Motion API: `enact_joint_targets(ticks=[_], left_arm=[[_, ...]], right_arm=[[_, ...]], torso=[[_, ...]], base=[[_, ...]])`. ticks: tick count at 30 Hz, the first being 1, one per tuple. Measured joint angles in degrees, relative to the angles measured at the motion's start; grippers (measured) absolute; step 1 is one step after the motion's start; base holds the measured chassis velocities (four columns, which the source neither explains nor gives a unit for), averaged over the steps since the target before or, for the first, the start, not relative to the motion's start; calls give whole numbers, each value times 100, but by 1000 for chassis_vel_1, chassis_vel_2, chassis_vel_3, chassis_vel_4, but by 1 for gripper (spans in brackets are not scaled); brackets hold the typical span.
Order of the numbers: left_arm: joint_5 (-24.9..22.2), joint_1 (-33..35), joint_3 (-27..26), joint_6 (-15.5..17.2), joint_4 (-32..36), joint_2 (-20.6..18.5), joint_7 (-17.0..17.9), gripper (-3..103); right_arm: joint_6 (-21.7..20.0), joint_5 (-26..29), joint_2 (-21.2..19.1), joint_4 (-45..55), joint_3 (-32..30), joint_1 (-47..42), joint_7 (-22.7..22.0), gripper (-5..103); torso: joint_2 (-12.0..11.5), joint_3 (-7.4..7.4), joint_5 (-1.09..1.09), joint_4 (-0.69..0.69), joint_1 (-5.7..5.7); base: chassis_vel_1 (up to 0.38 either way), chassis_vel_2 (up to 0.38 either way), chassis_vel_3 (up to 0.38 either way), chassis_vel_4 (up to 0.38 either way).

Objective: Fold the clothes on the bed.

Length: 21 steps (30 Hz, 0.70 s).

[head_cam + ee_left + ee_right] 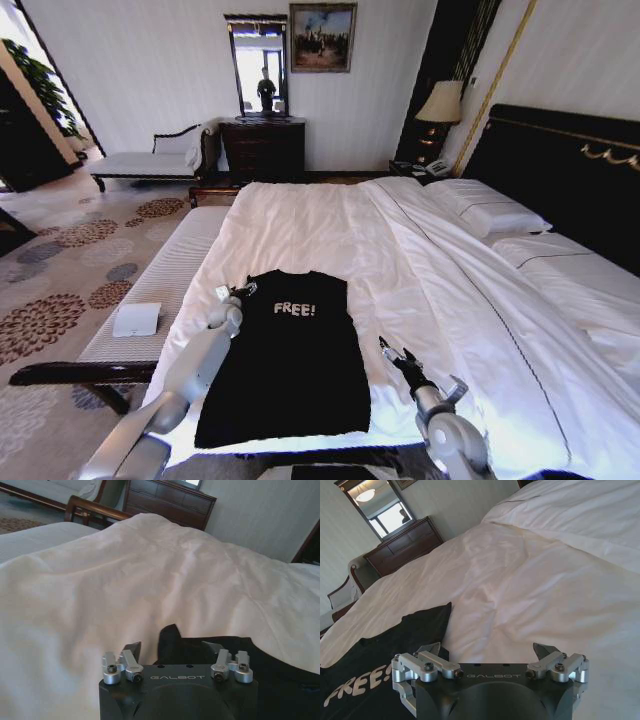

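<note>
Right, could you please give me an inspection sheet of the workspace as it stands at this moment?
Surface: bed, white duvet, lightly creased.
Job's things: black T-shirt lies flat near the foot edge, no sleeves, FREE! lettering facing up.
Clutter: small white box on the striped bench beside the bed.
Grippers: left gripper at the shirt's upper left corner, jaws open; right gripper over the duvet just right of the shirt, jaws open.
Cables: nothing seen.
Surroundings: pillows, dark headboard, dresser with mirror, lamp, patterned carpet.
</note>
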State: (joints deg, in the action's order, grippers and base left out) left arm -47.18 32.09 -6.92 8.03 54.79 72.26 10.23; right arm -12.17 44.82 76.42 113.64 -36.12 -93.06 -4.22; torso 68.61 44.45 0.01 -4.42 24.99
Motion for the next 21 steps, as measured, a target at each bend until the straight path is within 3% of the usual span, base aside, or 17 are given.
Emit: enact_joint_targets(ticks=[1,11,21], left_arm=[[24,-75,10,-17,-143,55,-68,64],[57,-389,35,-36,-732,292,-189,51],[135,-549,21,9,-972,275,-60,47]], right_arm=[[-5,5,-7,3,-14,0,-3,100],[-12,5,-16,-4,-26,24,-5,100],[-24,14,12,47,-30,38,-5,100]], torso=[[0,0,0,0,0],[0,0,-1,0,0],[0,0,-1,-1,1]], base=[[0,0,0,0],[0,0,0,0],[0,0,0,0]])
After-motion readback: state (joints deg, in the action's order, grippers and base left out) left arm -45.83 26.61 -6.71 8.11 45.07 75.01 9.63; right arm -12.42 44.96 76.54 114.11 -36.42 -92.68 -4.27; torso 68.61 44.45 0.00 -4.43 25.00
